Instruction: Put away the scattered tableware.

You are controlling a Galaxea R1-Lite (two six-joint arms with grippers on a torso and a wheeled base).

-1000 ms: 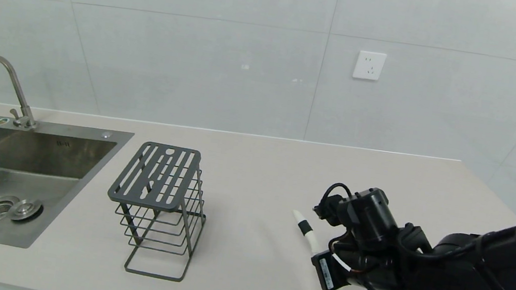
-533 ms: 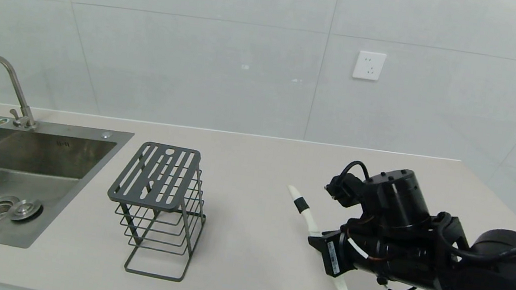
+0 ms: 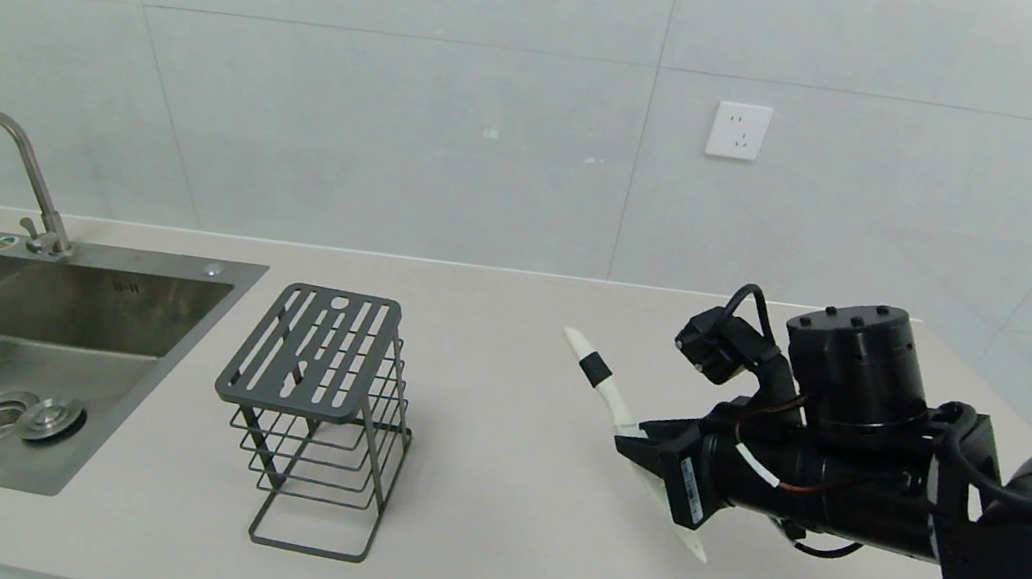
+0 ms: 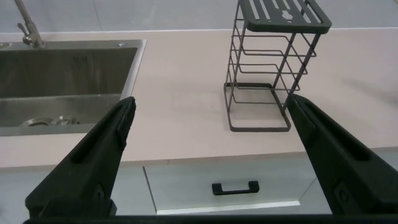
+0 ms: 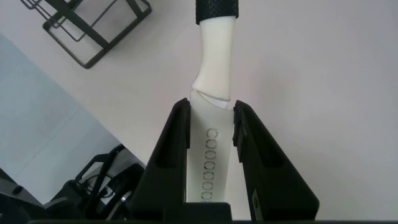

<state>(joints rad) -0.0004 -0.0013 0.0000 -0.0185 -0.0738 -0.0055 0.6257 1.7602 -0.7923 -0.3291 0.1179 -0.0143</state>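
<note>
Countertop pale, tiled wall behind; sink, wire rack. Right end effector clamps white knife; left end effector agape.

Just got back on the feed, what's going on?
The right gripper is shut on a white knife with a black band on its handle, holding it tilted over the beige counter, to the right of the dark slotted wire rack. Nothing is in the rack's slots yet. The left gripper hangs open near the counter's front edge.
</note>
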